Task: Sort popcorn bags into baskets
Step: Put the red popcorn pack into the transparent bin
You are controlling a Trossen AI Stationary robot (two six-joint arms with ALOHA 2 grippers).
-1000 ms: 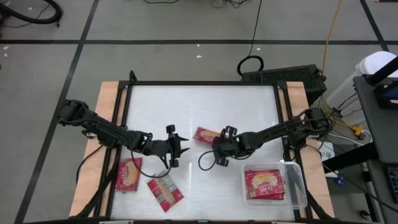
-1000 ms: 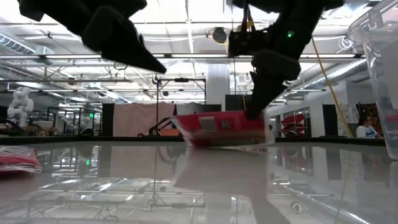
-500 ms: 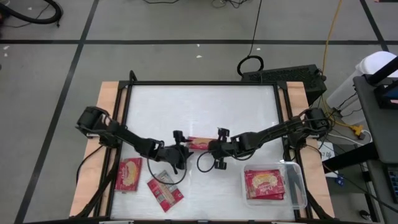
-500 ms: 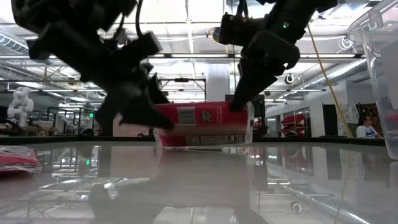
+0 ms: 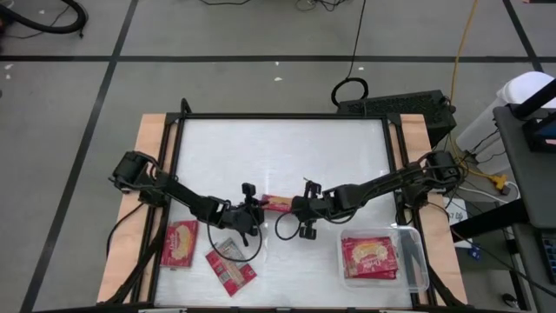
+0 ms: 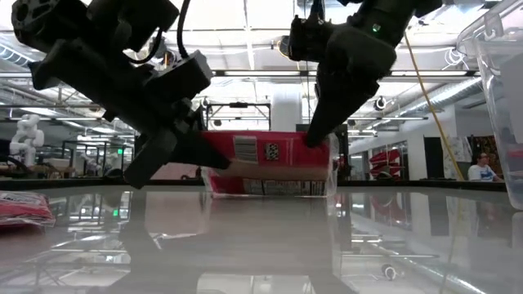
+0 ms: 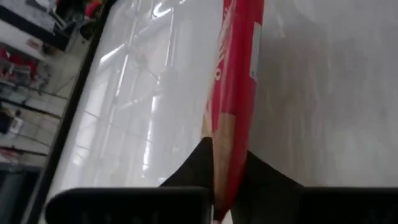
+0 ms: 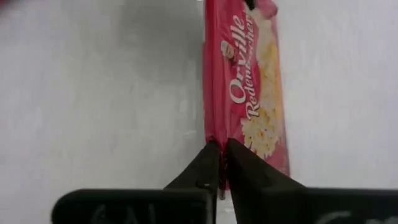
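From here I see two matte black jointed arms of blocky segments with rounded elbow housings. A loose black cable loops beneath each wrist. The left hand (image 5: pixel 253 205) and the right hand (image 5: pixel 298 205) each end in two dark, tapering wedge-shaped fingers (image 8: pixel 208 163). A small green light glows on one arm.

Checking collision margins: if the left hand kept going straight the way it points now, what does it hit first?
Likely the right hand. The left hand points rightward across the table, shut on one end of the popcorn bag; the right hand grips the other end, directly in line.
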